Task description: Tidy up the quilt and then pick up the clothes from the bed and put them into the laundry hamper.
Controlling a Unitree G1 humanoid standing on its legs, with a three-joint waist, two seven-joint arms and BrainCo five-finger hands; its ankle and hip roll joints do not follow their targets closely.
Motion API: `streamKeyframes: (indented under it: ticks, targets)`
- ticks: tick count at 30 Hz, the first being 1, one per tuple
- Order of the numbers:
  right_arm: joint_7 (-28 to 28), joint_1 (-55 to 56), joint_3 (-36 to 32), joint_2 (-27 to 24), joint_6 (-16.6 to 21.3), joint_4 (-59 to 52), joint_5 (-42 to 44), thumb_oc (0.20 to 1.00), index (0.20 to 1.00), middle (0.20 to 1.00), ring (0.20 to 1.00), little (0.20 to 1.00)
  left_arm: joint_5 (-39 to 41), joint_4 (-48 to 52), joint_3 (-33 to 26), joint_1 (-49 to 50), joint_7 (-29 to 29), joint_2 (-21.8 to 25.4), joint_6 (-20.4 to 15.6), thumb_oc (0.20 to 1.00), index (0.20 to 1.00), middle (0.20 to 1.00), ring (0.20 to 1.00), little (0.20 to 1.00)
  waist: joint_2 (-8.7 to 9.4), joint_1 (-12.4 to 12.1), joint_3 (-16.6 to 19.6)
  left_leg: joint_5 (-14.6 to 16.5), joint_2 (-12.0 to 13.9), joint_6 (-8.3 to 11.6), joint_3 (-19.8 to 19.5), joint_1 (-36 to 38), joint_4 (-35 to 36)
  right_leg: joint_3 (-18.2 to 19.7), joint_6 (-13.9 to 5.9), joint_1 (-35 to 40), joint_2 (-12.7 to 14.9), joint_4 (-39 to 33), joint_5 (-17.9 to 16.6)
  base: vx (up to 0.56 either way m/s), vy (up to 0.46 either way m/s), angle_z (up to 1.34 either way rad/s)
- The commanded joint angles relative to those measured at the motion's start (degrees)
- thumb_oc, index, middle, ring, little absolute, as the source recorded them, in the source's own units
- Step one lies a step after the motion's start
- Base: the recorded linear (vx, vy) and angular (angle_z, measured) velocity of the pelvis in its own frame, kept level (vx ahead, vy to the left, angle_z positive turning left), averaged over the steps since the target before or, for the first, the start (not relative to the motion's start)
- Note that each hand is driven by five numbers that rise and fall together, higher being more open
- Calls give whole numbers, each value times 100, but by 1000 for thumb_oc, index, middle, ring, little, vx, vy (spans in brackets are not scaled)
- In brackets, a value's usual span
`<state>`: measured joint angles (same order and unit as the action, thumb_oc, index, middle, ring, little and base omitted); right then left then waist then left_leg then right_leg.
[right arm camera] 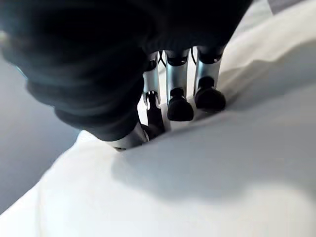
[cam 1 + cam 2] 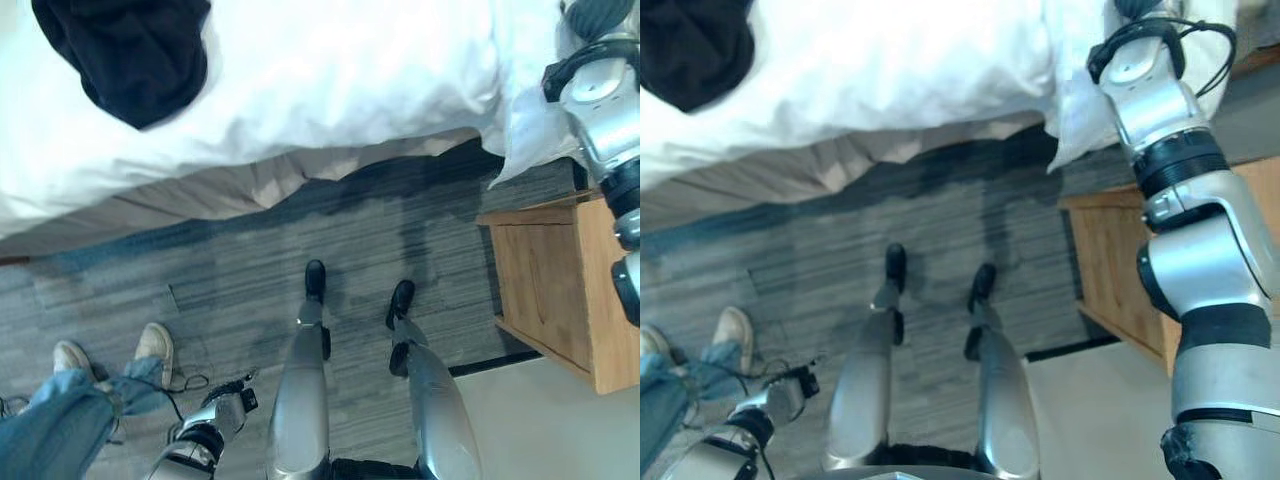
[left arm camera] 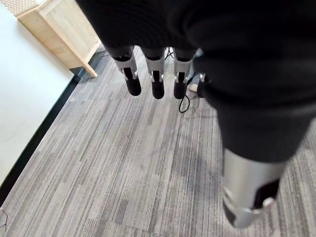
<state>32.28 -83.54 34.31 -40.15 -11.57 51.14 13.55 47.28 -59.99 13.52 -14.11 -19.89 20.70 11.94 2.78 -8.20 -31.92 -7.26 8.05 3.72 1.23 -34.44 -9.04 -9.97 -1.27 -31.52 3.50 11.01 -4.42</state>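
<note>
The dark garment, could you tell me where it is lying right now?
The dark garment lies on the white quilt at the far left of the left eye view, near the bed's edge.

left hand [image 3: 154,74] hanging low, fingers straight, right hand [image 1: 177,94] reaching forward, fingers nearly closed

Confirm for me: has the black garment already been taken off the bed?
No, the black garment lies on the white quilt, while the right hand is at the quilt and the left hand hangs over the floor.
</note>
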Motion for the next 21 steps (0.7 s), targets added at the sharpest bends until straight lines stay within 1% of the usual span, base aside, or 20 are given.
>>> streamKeyframes:
  ticks: [1, 2, 3, 4, 5, 6, 7, 8, 9, 10, 11, 12, 13, 14, 15, 16, 17, 18, 20, 21]
  targets:
    - [349, -181, 255, -219, -170, 381, 2, 200, 200, 200, 200, 200, 54, 68, 26, 588, 129, 205, -377, 1000, 1000, 1000, 1000, 1000, 29, -128, 213, 429, 94, 106, -738, -488, -622, -2, -485, -118, 316, 526, 555, -98, 38, 8]
    - [276, -23, 187, -210, -125, 590, 86, 200, 200, 200, 200, 200, -101, 68, 63, 631, 225, 174, -484, 1000, 1000, 1000, 1000, 1000, -9, -137, 213, 414, 103, 125, -732, -476, -584, -38, -447, -128, 279, 554, 604, -70, 84, 6]
    - [268, 132, 94, -196, -66, 646, 327, 200, 200, 200, 200, 200, -159, 71, 86, 659, 230, 147, -507, 1000, 1000, 1000, 1000, 1000, -25, -130, 213, 421, 104, 136, -724, -443, -577, -40, -436, -99, 261, 562, 630, -55, 88, 0]
    - [295, 211, 40, -184, -47, 651, 469, 200, 200, 200, 200, 200, -192, 72, 92, 677, 236, 133, -508, 1000, 1000, 1000, 1000, 1000, -29, -125, 213, 429, 102, 140, -720, -423, -578, -33, -435, -80, 254, 563, 641, -51, 95, -2]
    - [299, 566, -232, -152, 75, 641, 953, 200, 200, 200, 200, 200, -332, 74, 111, 709, 216, 75, -463, 1000, 1000, 1000, 1000, 1000, -30, -96, 213, 465, 91, 139, -690, -332, -563, -5, -436, -1, 238, 544, 669, -49, 85, -3]
    - [294, 733, -362, -134, 158, 619, 1094, 200, 200, 200, 200, 200, -376, 54, 116, 725, 219, 51, -454, 1000, 1000, 1000, 1000, 1000, -25, -75, 213, 480, 93, 139, -667, -276, -552, 13, -438, 47, 235, 522, 672, -70, 139, -5]
    - [197, 1227, -712, -82, 378, 543, 1330, 200, 200, 200, 200, 200, -531, -9, 111, 761, 218, -22, -452, 1000, 1000, 1000, 1000, 1000, -14, -12, 213, 530, 101, 136, -607, -118, -531, 68, -447, 168, 232, 482, 684, -64, 197, -6]
    - [-62, 1867, -1156, -9, 627, 446, 1480, 200, 200, 200, 200, 200, -723, -43, 136, 795, 188, -110, -406, 1000, 1000, 1000, 1000, 1000, -4, 79, 213, 583, 116, 125, -512, 110, -501, 135, -459, 343, 248, 426, 682, -61, 280, -9]
    - [-305, 2553, -1559, 108, 787, 240, 1240, 200, 200, 200, 200, 200, -886, -55, 143, 789, 100, -189, -286, 1000, 1000, 1000, 1000, 1000, -2, 190, 213, 635, 122, 111, -408, 356, -476, 221, -478, 529, 266, 369, 672, -48, 285, -11]
    - [-470, 2892, -1733, 177, 798, 99, 1169, 200, 200, 200, 200, 200, -1005, -64, 135, 781, 21, -243, -224, 1000, 1000, 1000, 1000, 1000, -5, 260, 213, 660, 124, 102, -346, 492, -465, 268, -486, 633, 278, 335, 666, -52, 316, -22]
    - [-649, 3621, -1953, 386, 866, -212, 928, 200, 200, 200, 200, 200, -1283, -101, 164, 733, -49, -340, -124, 1000, 1000, 1000, 1000, 1000, -14, 406, 213, 699, 121, 86, -222, 768, -428, 373, -500, 847, 310, 236, 634, -61, 262, -27]
    - [-695, 3830, -2002, 454, 863, -321, 768, 200, 200, 200, 200, 200, -1362, -102, 180, 714, -75, -367, -74, 1000, 1000, 1000, 1000, 1000, -16, 451, 213, 716, 116, 80, -180, 855, -412, 410, -507, 917, 321, 199, 624, -90, 342, -32]
    - [-856, 4348, -2013, 613, 783, -567, 570, 200, 200, 200, 200, 200, -1430, -119, 210, 684, -199, -458, 54, 1000, 1000, 1000, 1000, 1000, -39, 581, 213, 745, 117, 66, -50, 1098, -364, 486, -518, 1118, 360, 88, 588, -98, 369, -31]
    - [-835, 5057, -1916, 889, 816, -903, 184, 200, 200, 200, 200, 200, -1385, -203, 192, 629, -310, -545, 169, 1000, 1000, 1000, 1000, 1000, -80, 742, 213, 770, 89, 53, 56, 1378, -314, 600, -549, 1357, 417, -42, 533, -107, 387, -32]
    - [-892, 5238, -1897, 957, 751, -981, 73, 200, 200, 200, 200, 200, -1374, -225, 184, 615, -351, -568, 190, 1000, 1000, 1000, 1000, 1000, -94, 794, 213, 780, 81, 46, 100, 1477, -283, 639, -561, 1444, 438, -93, 516, -137, 387, -34]
    - [-913, 5853, -1780, 1187, 693, -1132, 88, 307, 307, 307, 307, 307, -1382, -302, 146, 566, -436, -603, 237, 1000, 1000, 1000, 1000, 1000, -123, 921, 213, 824, 18, 12, 190, 1745, -220, 729, -600, 1691, 514, -227, 462, -132, 276, -36]
    - [-986, 6009, -1769, 1240, 550, -1138, 34, 918, 918, 918, 918, 918, -1430, -323, 126, 560, -459, -603, 232, 1000, 1000, 1000, 1000, 1000, -125, 958, 213, 840, -3, 6, 219, 1835, -193, 743, -616, 1788, 547, -286, 444, -176, 299, -43]
    - [-948, 6307, -1687, 1357, 520, -1077, -101, 1000, 1000, 1000, 1000, 1000, -1544, -333, 105, 531, -516, -599, 216, 1000, 1000, 1000, 1000, 1000, -132, 1007, 213, 857, -48, -16, 264, 1992, -140, 784, -646, 1932, 587, -354, 409, -181, 237, -34]
    - [-862, 6578, -1540, 1554, 507, -756, -95, 1000, 1000, 1000, 1000, 1000, -1693, -380, 88, 461, -587, -602, 163, 1000, 1000, 1000, 1000, 1000, -156, 1041, 276, 882, -138, -56, 323, 2195, -22, 772, -698, 2132, 673, -516, 337, -162, 229, -23]
    - [-773, 6641, -1513, 1715, 312, -276, -64, 1000, 1000, 1000, 1000, 1000, -1866, -463, 99, 427, -583, -598, -14, 1000, 1000, 1000, 1000, 1000, -197, 1038, 361, 892, -188, -86, 371, 2344, 94, 714, -755, 2252, 752, -584, 306, -101, 247, -9]
